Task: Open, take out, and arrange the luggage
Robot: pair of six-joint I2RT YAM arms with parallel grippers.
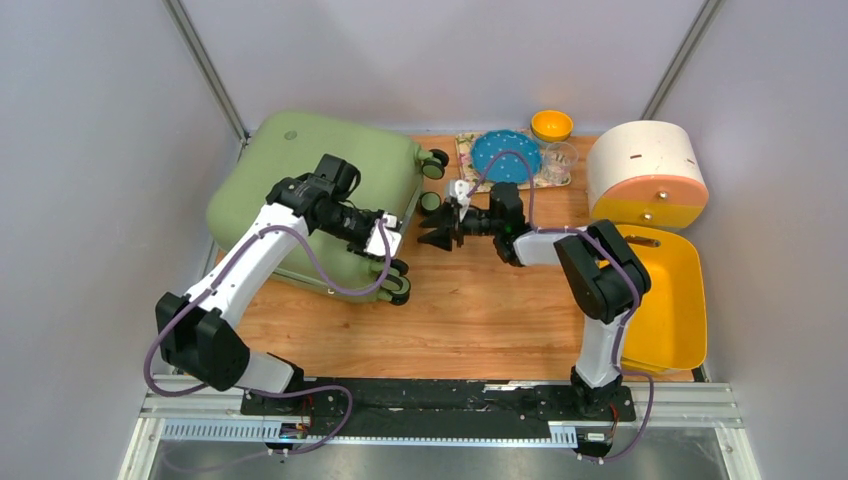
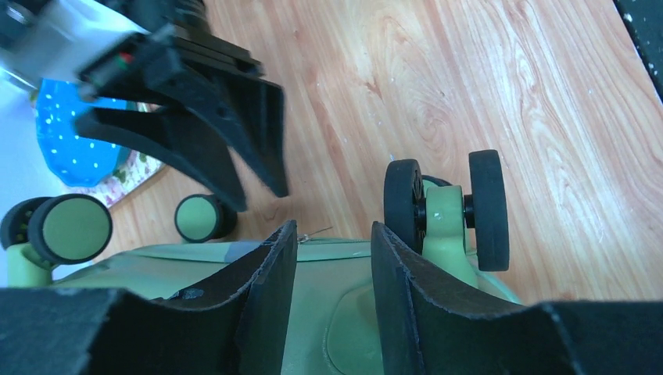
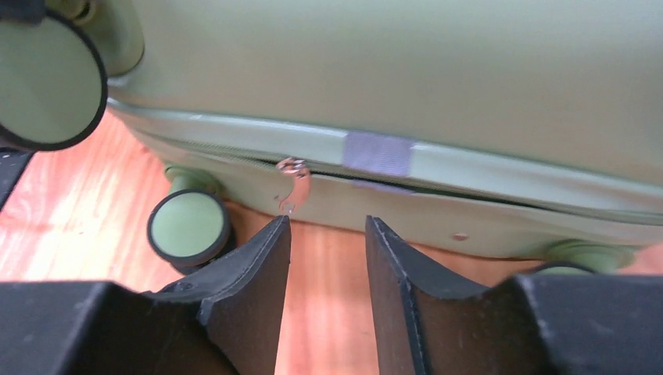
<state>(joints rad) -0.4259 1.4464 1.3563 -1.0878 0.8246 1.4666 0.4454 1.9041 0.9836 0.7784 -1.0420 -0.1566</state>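
You're on step 1: opening. The luggage [image 1: 310, 190] lies flat & closed at the far-left of the counter [image 1: 480, 310], wheel end facing centre. Your right claw [image 3: 327, 223] points at that end, jaws apart w/ nothing between them. The zip pull [image 3: 292, 181] hangs just ahead, nearer 1 finger than the other, touching neither. Your left claw [image 2: 328, 230] sits over the shell's edge beside a twin wheel [image 2: 446, 207], jaws apart too, gripping nothing. Next, I'd judge: ease the right claw fwd, centre the pull in the gap, pinch, then drag along the zip track. Left should brace the shell so the case doesn't roll or slide. The pull's small & thin, so it's easy to miss.
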